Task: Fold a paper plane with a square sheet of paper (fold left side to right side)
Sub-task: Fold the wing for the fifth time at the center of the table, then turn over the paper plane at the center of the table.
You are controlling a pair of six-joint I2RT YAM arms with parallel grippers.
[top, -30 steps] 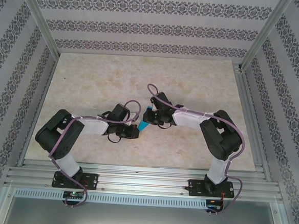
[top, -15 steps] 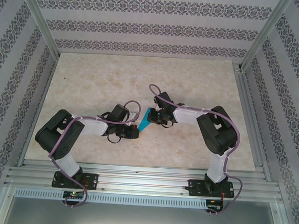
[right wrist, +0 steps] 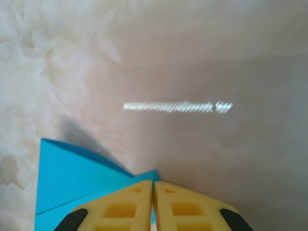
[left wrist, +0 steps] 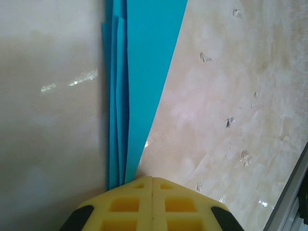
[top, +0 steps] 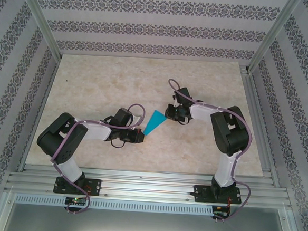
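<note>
**A:** So, the left jaws: spread or not?

**B:** Pressed together. In the left wrist view the two yellow pads (left wrist: 130, 206) meet with no gap. The narrow end of the sheet of paper (left wrist: 144, 72) runs in at their tip, so they pinch it there.

**A:** And the right jaws?

**B:** Nearly closed. Their pads (right wrist: 120, 208) leave a thin gap along the middle line, and a corner of the cyan sheet (right wrist: 72, 183) sits loose at their tip.

**A:** What shape is the paper?

**B:** Folded and pointed. From above it is a slim triangle (top: 154, 122), its point toward the left jaws and its wide end toward the right jaws. Up close, several layers fan out along one edge.

**A:** Flat on the surface?

**B:** Cannot tell. A shadow falls on the surface beside the end near the right jaws.

**A:** Where does it sit overall?

**B:** Near the middle of the pale marbled surface (top: 103, 80), between the two arms. The left arm (top: 68, 136) reaches in from the near left and the right arm (top: 229, 134) bends in from the near right. Patterned walls (top: 149, 28) close the back and sides, and an aluminium rail (top: 149, 186) runs along the near edge.
</note>
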